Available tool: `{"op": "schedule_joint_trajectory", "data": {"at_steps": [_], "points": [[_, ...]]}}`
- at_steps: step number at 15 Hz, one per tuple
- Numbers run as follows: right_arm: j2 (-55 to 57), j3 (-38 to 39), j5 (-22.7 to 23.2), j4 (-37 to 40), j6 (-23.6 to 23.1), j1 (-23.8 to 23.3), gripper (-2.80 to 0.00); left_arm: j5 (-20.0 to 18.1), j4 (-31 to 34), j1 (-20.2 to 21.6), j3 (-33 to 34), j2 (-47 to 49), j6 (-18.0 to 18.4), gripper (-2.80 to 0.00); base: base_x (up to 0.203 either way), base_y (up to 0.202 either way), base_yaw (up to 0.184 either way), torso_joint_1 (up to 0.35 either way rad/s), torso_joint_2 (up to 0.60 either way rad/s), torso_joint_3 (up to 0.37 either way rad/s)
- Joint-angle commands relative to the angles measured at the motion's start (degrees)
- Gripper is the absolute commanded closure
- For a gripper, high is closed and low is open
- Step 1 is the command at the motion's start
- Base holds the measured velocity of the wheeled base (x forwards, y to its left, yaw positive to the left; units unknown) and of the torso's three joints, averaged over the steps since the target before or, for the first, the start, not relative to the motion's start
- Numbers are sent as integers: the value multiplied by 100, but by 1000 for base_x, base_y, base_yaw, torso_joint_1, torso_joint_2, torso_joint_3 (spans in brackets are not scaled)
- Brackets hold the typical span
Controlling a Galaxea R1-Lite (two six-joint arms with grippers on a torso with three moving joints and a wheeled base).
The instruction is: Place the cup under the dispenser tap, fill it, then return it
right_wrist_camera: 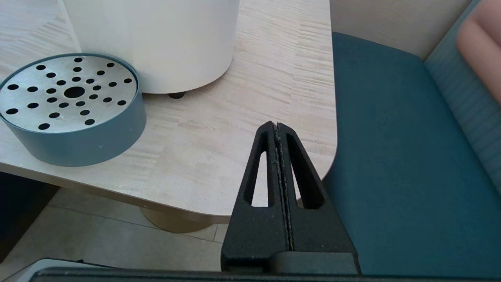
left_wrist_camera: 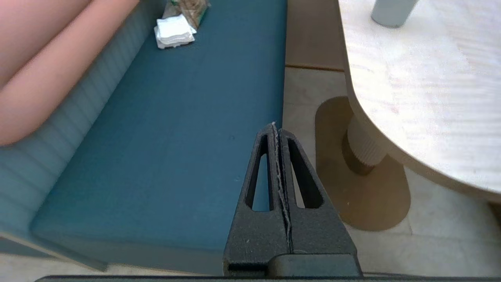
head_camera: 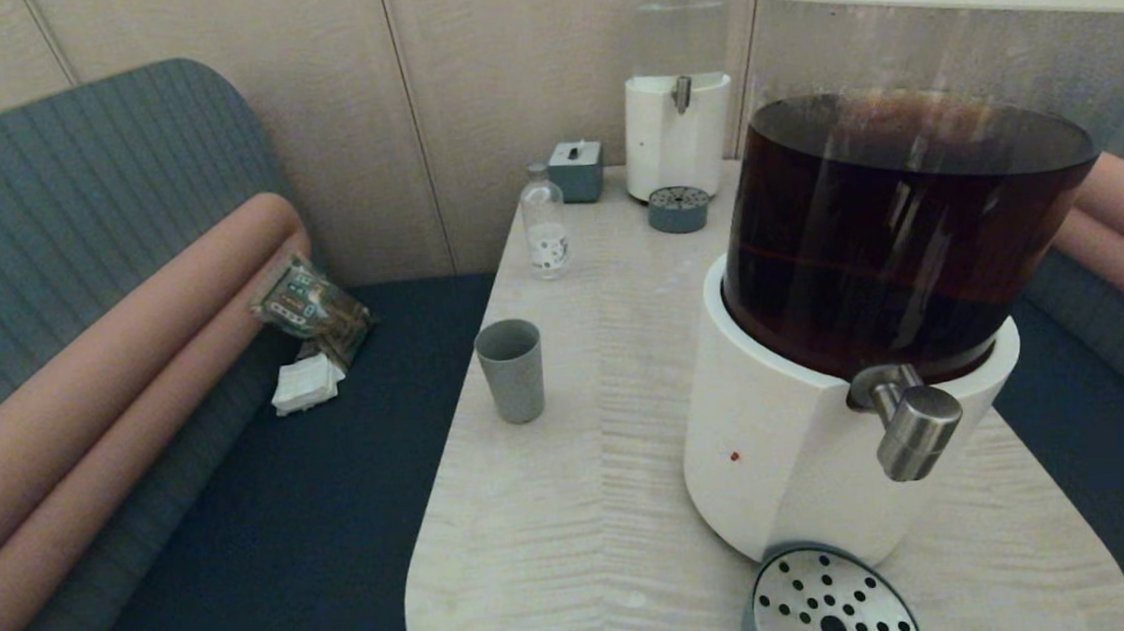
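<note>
The grey cup (head_camera: 511, 370) stands upright on the pale wood table (head_camera: 588, 514), left of the big white-based dispenser (head_camera: 814, 456) that holds dark brown liquid. Its brushed-steel tap (head_camera: 915, 426) juts out over a round perforated drip tray (head_camera: 825, 604). The left wrist view catches only the cup's base (left_wrist_camera: 391, 11). My left gripper (left_wrist_camera: 276, 127) hangs shut and empty beside the table, over the blue seat. My right gripper (right_wrist_camera: 276, 126) is shut and empty near the table's near right corner, close to the drip tray (right_wrist_camera: 70, 109). Neither arm shows in the head view.
A small clear bottle (head_camera: 545, 225), a grey box (head_camera: 577, 170) and a small clear-liquid dispenser (head_camera: 677, 96) with its own drip tray (head_camera: 679, 209) stand at the table's far end. Snack packets (head_camera: 310, 305) and napkins (head_camera: 307, 384) lie on the left seat. Blue benches flank the table.
</note>
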Motion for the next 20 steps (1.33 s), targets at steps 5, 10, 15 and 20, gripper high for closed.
{"op": "schedule_joint_trajectory", "data": {"at_steps": [5, 10, 15, 20], "points": [[-20, 58, 3, 1, -6, 1, 0, -241, 25, 0, -8, 7, 562, 0, 0, 0, 0, 0, 0, 0], [-20, 61, 3, 1, -6, 1, 0, -236, 14, 0, 1, 7, 518, 0, 0, 0, 0, 0, 0, 0], [-20, 53, 3, 1, -15, 1, 0, -227, 14, 0, 1, 7, 519, 0, 0, 0, 0, 0, 0, 0], [-20, 57, 3, 1, -6, 1, 0, -227, 14, 0, 1, 7, 518, 0, 0, 0, 0, 0, 0, 0]]}}
